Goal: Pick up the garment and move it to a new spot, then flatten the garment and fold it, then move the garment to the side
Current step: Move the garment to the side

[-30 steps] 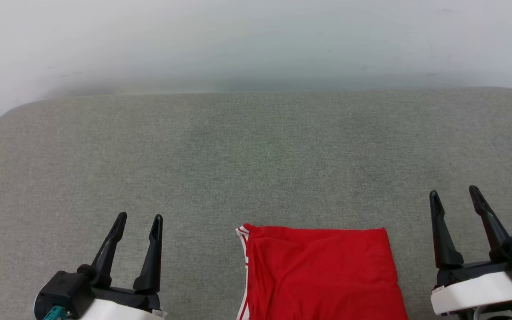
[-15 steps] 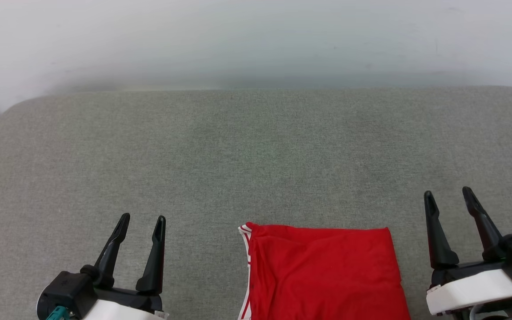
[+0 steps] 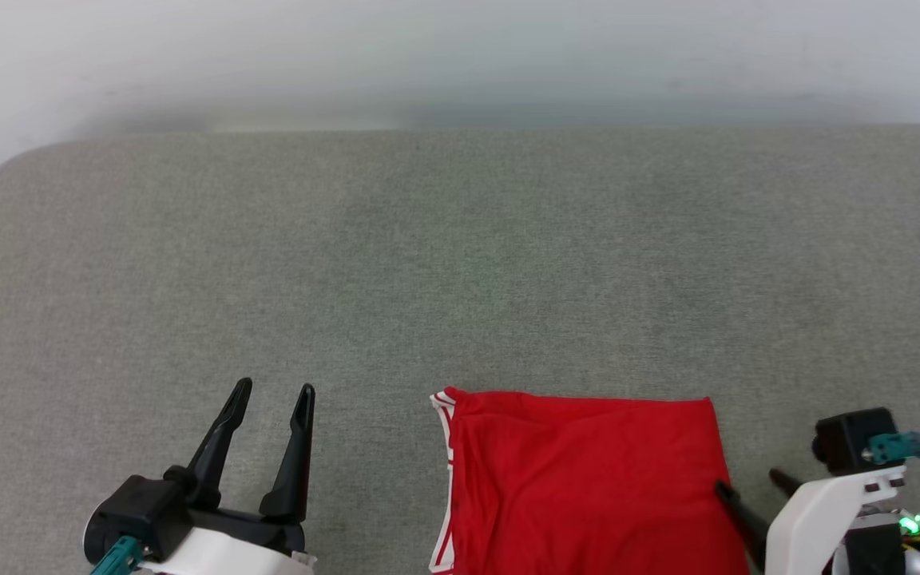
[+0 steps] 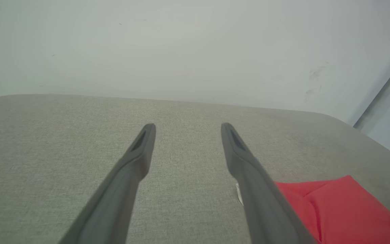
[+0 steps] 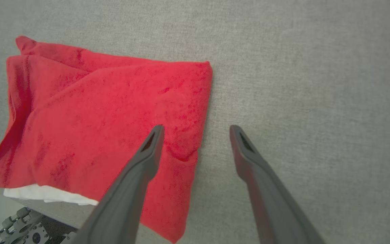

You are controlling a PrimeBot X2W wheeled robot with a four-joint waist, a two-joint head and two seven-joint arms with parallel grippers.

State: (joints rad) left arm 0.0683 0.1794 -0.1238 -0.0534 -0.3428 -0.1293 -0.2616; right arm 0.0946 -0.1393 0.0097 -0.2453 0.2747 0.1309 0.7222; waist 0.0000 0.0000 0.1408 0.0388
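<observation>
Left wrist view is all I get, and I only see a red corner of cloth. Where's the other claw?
Observer: The right claw hangs open over the folded red garment, at its right edge. One finger is over the cloth and the other is over the grey cushion.
Operator: Is it all red?
Observer: No, a white layer peeks out under its near edge.
Operator: Any stripes?
Observer: Yes, red-white striped trim runs down its left side.

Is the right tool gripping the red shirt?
No, the right tool is open, one finger over the red shirt and the other over the grey cushion.
</observation>
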